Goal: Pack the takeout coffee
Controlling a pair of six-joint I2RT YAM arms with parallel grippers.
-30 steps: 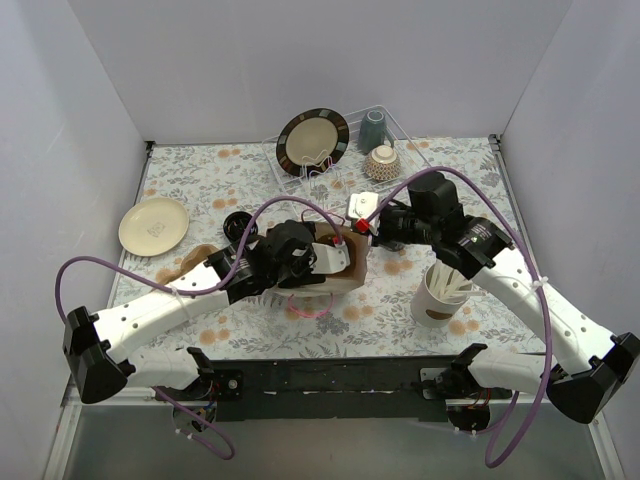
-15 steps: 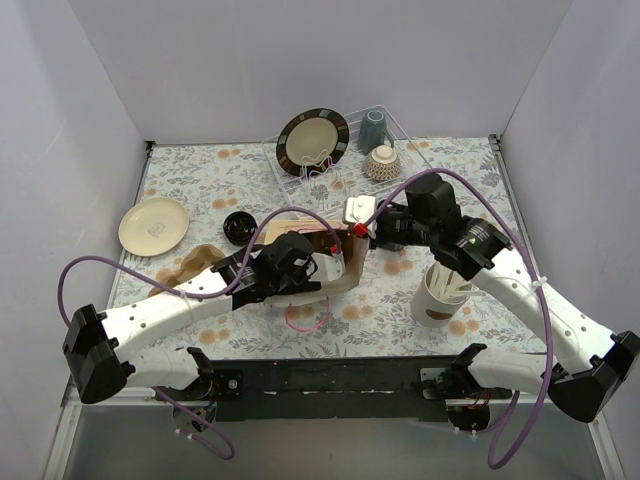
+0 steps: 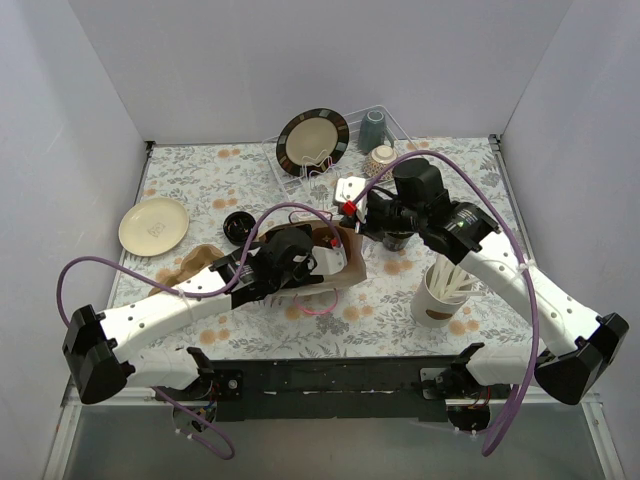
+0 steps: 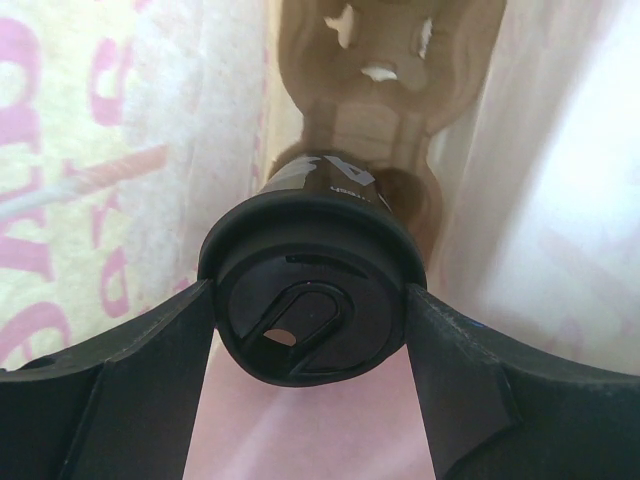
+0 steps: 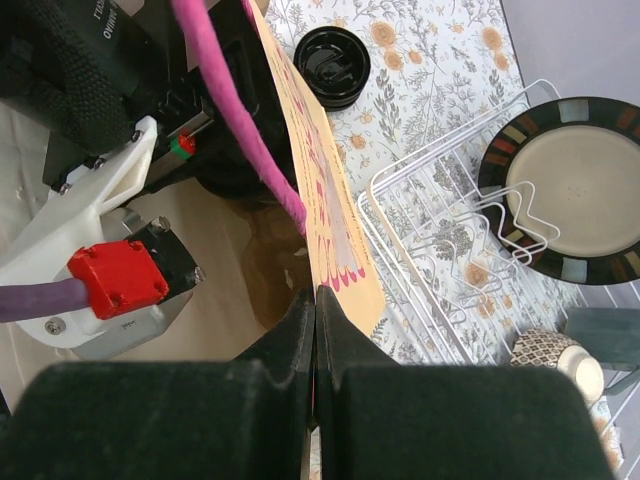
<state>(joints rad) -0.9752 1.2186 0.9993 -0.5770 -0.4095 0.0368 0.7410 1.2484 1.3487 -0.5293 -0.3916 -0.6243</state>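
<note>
On my left wrist camera I am seeing the left claw [image 4: 310, 325] clamping a lidded black cup [image 4: 308, 285] by its sides inside the paper bag [image 4: 180, 150]. The overhead view is hiding that grip behind the bag wall. My right claw [image 5: 315, 305] is pinching the bag's top edge, near the middle of the worktop [image 3: 200, 180].

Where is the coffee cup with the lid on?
In the left wrist view, the coffee cup is gripped by the left tool, inside the paper bag in the middle of the table.
</note>
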